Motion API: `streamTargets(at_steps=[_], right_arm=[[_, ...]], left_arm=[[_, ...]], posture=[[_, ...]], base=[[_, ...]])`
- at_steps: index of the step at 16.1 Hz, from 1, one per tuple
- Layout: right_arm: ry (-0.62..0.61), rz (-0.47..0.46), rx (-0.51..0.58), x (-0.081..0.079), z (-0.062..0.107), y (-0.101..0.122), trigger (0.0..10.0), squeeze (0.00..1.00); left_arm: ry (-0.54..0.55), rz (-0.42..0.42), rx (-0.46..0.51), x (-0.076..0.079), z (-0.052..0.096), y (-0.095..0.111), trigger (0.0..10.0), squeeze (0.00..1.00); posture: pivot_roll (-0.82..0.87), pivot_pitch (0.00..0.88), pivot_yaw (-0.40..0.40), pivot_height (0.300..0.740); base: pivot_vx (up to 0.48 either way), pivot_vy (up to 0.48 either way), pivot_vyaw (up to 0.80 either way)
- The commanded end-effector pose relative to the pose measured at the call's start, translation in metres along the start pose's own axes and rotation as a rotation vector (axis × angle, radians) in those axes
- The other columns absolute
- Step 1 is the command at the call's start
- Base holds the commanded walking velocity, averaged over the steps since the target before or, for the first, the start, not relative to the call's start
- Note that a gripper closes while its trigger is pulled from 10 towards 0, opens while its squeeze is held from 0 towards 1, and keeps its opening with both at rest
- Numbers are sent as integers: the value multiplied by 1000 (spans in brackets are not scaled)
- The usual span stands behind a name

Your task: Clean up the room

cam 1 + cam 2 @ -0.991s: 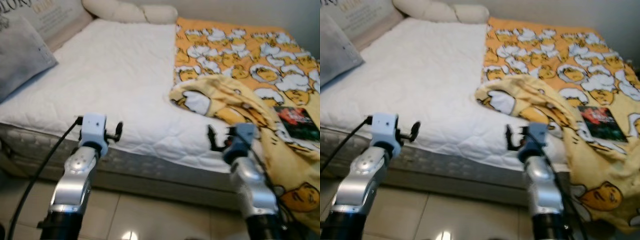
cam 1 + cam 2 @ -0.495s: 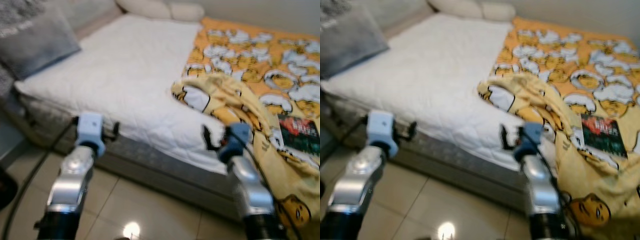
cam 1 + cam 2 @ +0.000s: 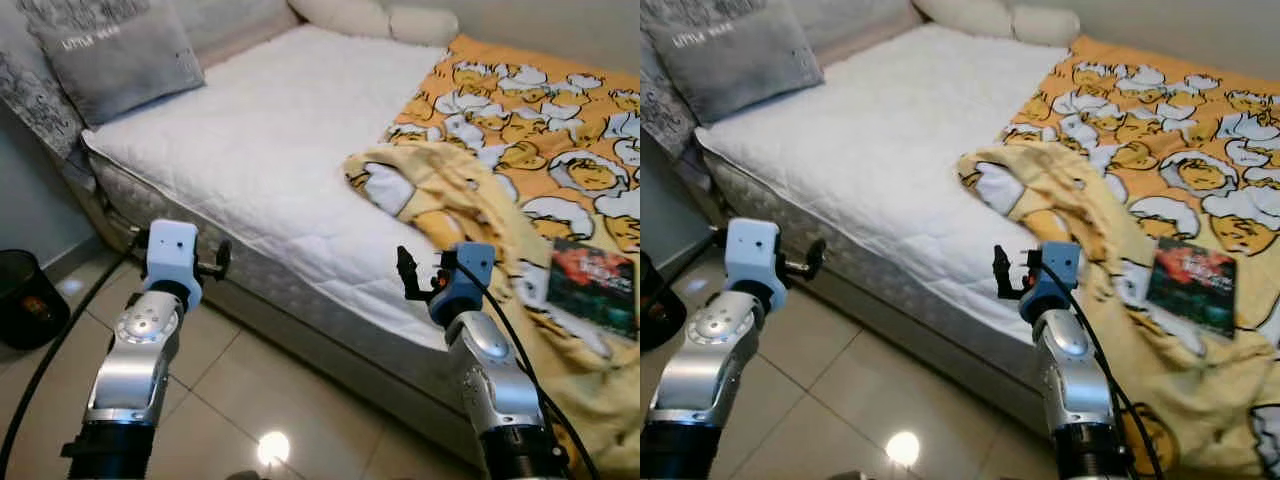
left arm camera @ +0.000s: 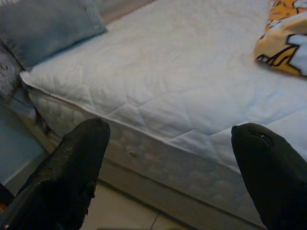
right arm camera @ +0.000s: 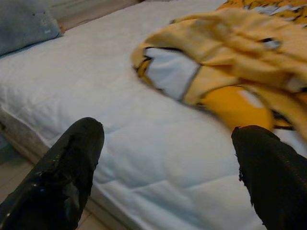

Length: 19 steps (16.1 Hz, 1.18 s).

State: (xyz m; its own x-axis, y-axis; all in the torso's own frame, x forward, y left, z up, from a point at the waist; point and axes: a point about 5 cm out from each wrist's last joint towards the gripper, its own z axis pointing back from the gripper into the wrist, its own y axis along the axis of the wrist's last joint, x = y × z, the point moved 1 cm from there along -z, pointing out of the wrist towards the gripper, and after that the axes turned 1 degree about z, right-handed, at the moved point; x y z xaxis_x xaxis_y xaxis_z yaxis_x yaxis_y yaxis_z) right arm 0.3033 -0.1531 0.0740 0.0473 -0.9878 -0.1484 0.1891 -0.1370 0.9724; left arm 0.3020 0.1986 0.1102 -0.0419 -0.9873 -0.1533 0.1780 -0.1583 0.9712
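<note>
In front of me stands a bed with a white quilted mattress cover, its near edge running from far left to near right. My left jaws hang over the tiled floor just short of the bed's near edge, and in the left wrist view the two black fingers stand spread wide with nothing between them, pointing at the side of the mattress. My right jaws hover at the near edge of the bed, close to the rumpled fold of a yellow blanket; in the right wrist view those fingers are also spread apart and hold nothing, with the white cover and the crumpled fold ahead of them.

The blanket, printed with white and yellow cartoon figures, covers the right half of the bed. Its near left corner is bunched up into a heap, and its near right part spills over the bed's edge toward the floor. A dark book with a red and green cover lies flat on the blanket at the right, well apart from both jaws.

A grey cushion with white lettering leans at the far left of the bed, and two cream pillows lie along the far end. A black bin stands on the floor at the near left, beside the bed's corner. A black cable runs down from my left arm.
</note>
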Motion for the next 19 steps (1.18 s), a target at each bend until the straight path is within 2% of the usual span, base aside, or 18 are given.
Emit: streamTargets(at_steps=[1,6,15,19], right_arm=[[-41,0,2,11,2,1,10000,1000],[-30,-4,2,9,1,1,10000,1000],[-7,-15,-6,6,1,-1,10000,1000],[-21,-14,-19,9,3,-1,10000,1000]], left_arm=[[-34,-5,-4,9,-1,0,10000,1000],[-39,-14,-5,9,-1,0,10000,1000],[-52,-34,-6,9,-1,1,10000,1000],[-92,-61,-1,13,2,1,10000,1000]], posture=[[-50,0,16,740],[-47,0,20,740],[-46,0,25,740],[-46,0,22,740]], base=[[0,-390,0],[0,-387,0],[0,-384,800],[0,-370,-128]])
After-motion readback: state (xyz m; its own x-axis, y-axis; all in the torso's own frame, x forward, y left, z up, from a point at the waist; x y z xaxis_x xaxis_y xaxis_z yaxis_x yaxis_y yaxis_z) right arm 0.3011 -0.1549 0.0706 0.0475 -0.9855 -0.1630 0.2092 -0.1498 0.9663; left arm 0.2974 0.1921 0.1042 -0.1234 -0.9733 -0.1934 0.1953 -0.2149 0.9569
